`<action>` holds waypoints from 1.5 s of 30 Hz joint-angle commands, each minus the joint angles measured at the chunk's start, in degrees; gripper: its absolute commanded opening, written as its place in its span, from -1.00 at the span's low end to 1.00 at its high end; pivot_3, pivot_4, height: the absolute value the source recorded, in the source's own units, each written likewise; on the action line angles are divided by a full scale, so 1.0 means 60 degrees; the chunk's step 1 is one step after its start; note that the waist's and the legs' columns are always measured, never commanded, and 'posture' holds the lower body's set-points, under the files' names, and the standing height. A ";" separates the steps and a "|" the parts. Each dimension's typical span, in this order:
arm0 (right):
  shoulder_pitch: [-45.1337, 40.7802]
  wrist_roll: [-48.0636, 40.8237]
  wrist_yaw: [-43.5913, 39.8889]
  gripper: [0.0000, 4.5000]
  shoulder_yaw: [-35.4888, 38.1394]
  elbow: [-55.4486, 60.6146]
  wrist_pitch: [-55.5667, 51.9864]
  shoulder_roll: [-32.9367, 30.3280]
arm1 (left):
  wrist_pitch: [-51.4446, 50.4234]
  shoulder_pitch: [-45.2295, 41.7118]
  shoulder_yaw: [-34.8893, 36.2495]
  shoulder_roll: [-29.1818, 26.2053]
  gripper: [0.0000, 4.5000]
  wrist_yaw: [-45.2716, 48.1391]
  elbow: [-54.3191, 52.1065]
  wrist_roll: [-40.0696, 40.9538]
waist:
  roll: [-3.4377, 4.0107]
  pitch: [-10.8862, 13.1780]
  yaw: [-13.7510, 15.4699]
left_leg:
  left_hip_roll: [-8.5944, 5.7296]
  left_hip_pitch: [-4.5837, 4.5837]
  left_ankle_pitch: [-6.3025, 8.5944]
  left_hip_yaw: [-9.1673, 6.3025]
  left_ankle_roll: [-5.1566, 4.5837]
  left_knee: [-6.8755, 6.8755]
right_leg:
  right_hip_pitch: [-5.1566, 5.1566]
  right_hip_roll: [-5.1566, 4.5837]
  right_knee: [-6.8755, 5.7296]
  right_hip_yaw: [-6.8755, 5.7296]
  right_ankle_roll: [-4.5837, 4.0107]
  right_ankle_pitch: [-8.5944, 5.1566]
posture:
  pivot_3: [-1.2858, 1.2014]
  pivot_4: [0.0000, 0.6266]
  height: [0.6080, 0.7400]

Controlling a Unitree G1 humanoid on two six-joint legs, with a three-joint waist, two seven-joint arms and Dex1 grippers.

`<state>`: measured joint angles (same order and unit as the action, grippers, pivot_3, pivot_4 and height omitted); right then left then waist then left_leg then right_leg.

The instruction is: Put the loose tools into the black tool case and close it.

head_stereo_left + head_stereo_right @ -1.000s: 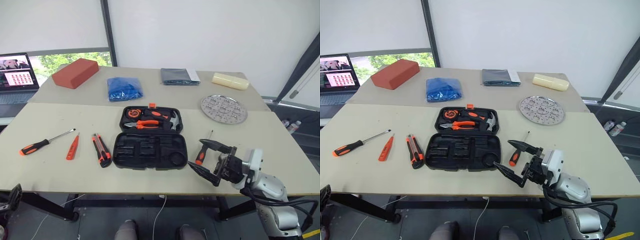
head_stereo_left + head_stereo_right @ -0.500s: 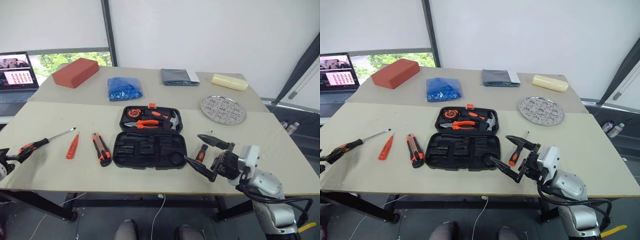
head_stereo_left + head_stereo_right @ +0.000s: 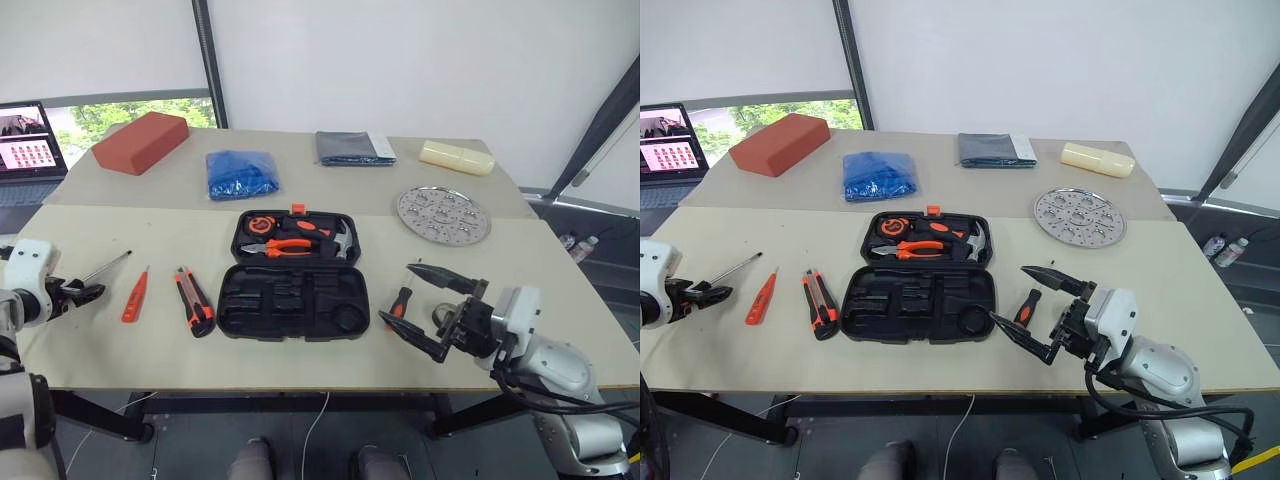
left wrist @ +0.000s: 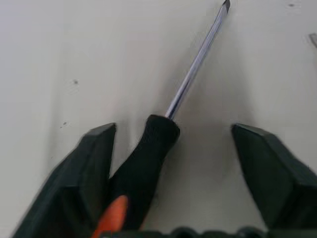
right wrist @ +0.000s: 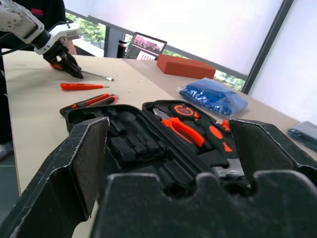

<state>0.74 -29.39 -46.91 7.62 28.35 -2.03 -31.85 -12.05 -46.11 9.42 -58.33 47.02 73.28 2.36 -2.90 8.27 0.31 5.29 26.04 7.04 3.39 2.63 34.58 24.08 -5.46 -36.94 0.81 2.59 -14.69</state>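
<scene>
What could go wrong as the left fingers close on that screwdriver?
The screwdriver's handle lies against one of the left gripper's fingers, off-centre, so closing may push it sideways or pinch it askew. Its long shaft could then swing on the way to the black tool case and clip the utility knife.

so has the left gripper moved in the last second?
Yes. The left gripper came in from the table's near-left edge and now straddles the long screwdriver's handle.

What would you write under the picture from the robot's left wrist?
The left hand, fingers apart, straddles the black handle of a screwdriver lying on the table.
</scene>
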 commanded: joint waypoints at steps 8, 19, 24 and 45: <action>0.0143 -0.0208 -0.0060 1.00 0.0552 0.0154 0.0106 -0.0097 | -0.0184 0.1201 0.0618 -0.0138 -0.99 0.1086 0.0207 0.0316 | 0.0173 -0.0048 -0.0048 | -0.0001 -0.0103 0.0004 0.0012 0.0002 0.0016 | -0.0044 -0.0015 -0.0009 0.0009 -0.0034 -0.0038 | 0.03 -0.52 1.00; 0.0031 -0.0030 -0.0466 1.00 0.0135 -0.0460 0.0134 0.0002 | 0.1455 0.1572 0.2381 -0.0190 -0.55 0.1194 -0.0209 0.1813 | 0.0135 -0.0026 -0.0159 | 0.0007 -0.0133 0.0004 0.0004 0.0002 0.0014 | -0.0122 -0.0007 -0.0017 0.0004 -0.0056 -0.0056 | 0.03 -0.52 1.00; -0.0047 0.0029 -0.0506 1.00 -0.0005 -0.0618 0.0201 0.0081 | 0.1664 0.1240 0.2586 -0.0196 0.19 0.1021 -0.0258 0.1909 | 0.0057 -0.0006 -0.0115 | 0.0016 -0.0127 0.0004 0.0000 0.0003 0.0019 | -0.0127 0.0000 -0.0014 -0.0002 -0.0058 -0.0055 | 0.03 -0.52 1.00; 0.0685 -0.0446 -0.0422 1.00 0.0736 0.0190 -0.0277 -0.0542 | 0.0471 0.1137 0.0856 0.0536 -0.03 0.0932 0.0306 0.0356 | 0.0073 0.0004 0.0085 | 0.0021 -0.0135 0.0013 0.0003 0.0017 0.0023 | -0.0103 -0.0007 -0.0011 -0.0014 -0.0065 -0.0057 | 0.03 -0.52 1.00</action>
<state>5.34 -30.61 -49.83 10.21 27.29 -3.37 -34.44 -6.80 -39.79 15.76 -56.63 51.77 74.46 5.74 -2.46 8.30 0.82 5.41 25.24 7.12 3.42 2.73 34.72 23.46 -5.52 -37.00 0.73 2.20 -15.03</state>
